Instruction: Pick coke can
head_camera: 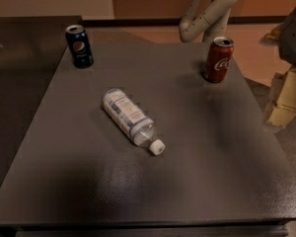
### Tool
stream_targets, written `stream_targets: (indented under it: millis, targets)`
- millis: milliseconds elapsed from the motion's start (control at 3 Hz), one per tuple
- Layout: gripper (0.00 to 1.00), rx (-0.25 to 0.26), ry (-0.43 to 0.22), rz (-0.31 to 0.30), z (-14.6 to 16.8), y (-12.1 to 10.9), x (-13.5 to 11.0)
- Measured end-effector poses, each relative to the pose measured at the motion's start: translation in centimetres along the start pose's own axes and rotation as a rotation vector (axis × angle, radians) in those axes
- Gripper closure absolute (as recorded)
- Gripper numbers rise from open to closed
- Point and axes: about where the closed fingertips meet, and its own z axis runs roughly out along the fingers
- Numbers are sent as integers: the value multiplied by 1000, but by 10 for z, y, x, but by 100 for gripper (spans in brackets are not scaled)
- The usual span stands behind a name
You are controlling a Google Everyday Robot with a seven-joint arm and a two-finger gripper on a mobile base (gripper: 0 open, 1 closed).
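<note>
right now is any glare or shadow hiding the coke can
Camera view: no, the coke can is plainly lit, with only a soft shadow by its base on the table; a dull sheen on the table's near part; the gripper sits past the table's right edge, apart from the can.

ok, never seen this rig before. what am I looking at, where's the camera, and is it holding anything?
There is one camera view, looking down across a dark table; where the camera is mounted isn't on record. The machine is a robot with an arm; a separate pale jointed section shows at the top, behind the table. The robot's hand is the grey and yellowish part at the picture's right edge, off the table's right side. It holds none of the three items. The red coke can, which it is meant to pick, stands upright at the far right. A dark blue Pepsi can stands at the far left. A clear plastic bottle lies on its side mid-table.
</note>
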Motion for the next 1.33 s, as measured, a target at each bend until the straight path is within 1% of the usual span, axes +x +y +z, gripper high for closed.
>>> stream_targets:
  millis: [333,667,1000,1333]
  targets:
    - [0,8,0,3,-2,-4,-1]
    - [0,17,-22,40,11,-20,8]
    - [0,27,-82,88,23,-45,18]
    - [0,50,-182,123,32,-74,19]
